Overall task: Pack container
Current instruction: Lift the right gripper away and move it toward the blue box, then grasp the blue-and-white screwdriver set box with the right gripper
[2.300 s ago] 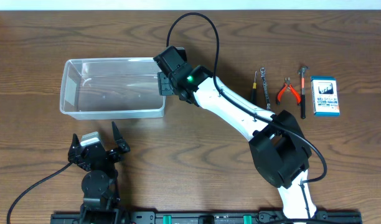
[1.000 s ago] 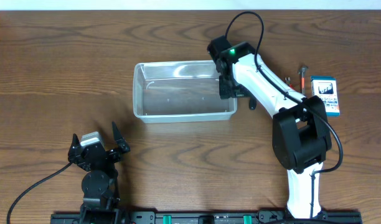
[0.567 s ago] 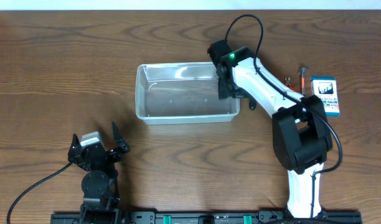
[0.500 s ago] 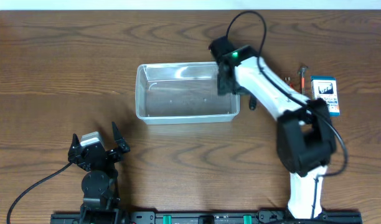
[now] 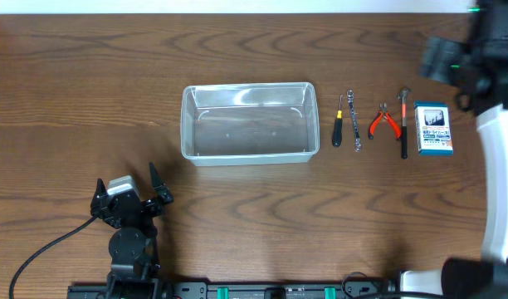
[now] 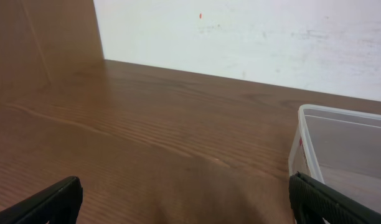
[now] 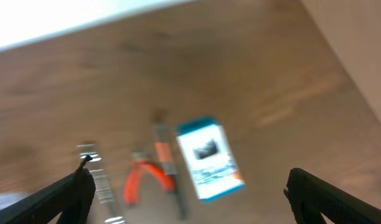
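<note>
The container (image 5: 188, 124) is found well apart from the right gripper (image 7: 187, 193), far off to its left. That gripper's fingers are held spread wide above the blue-and-white box (image 5: 433, 128), the hammer (image 5: 403, 133) and the orange pliers (image 5: 384, 116) (all blurred in the wrist view). The left gripper (image 5: 129, 193) is likewise kept spread with nothing between its fingers, and the container is seen ahead of it and to its right, untouched. The container is shown empty, and the screwdriver (image 5: 338, 131) and small wrench (image 5: 353, 120) are laid beside its right wall, between it and the right gripper.
</note>
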`<state>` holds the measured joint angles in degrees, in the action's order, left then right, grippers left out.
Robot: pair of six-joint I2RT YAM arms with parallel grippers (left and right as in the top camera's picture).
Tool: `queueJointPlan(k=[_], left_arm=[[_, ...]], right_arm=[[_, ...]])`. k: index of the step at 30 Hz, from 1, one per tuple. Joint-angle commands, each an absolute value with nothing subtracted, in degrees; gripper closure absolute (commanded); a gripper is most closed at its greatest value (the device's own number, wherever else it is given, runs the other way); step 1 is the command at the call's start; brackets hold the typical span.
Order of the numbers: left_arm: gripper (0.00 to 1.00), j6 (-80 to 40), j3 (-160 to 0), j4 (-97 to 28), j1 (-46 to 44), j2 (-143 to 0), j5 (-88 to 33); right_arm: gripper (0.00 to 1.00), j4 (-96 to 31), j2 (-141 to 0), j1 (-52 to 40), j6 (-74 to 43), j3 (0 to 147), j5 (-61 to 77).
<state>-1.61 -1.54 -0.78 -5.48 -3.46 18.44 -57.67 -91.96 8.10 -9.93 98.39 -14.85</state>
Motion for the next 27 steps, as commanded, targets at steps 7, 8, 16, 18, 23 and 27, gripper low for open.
queueJointPlan(k=[7, 8, 16, 18, 23, 27], left_arm=[[0.02, -1.5, -0.2, -2.3, -5.7, -3.2, 19.6], [0.02, -1.5, -0.2, -2.3, -5.7, -3.2, 19.6], [0.02, -1.5, -0.2, -2.3, -5.7, -3.2, 19.6], [0.02, -1.5, -0.2, -2.3, -5.7, -3.2, 19.6], [0.02, -1.5, -0.2, -2.3, -5.7, -3.2, 19.6], [0.02, -1.5, -0.2, -2.3, -5.7, -3.2, 19.6]], right_arm=[[0.01, -57.1, -108.8, 21.9, 6.1, 95.6, 3.7], [0.01, -56.8, -110.5, 21.9, 7.6, 95.6, 3.6], [0.01, -55.7, -120.5, 20.7, 12.3, 95.6, 2.8], [0.01, -55.5, -122.4, 20.6, 10.9, 95.6, -1.2], [0.01, -55.0, -124.9, 20.7, 10.3, 95.6, -2.5], [0.01, -54.8, -125.9, 20.6, 10.3, 95.6, -2.4]])
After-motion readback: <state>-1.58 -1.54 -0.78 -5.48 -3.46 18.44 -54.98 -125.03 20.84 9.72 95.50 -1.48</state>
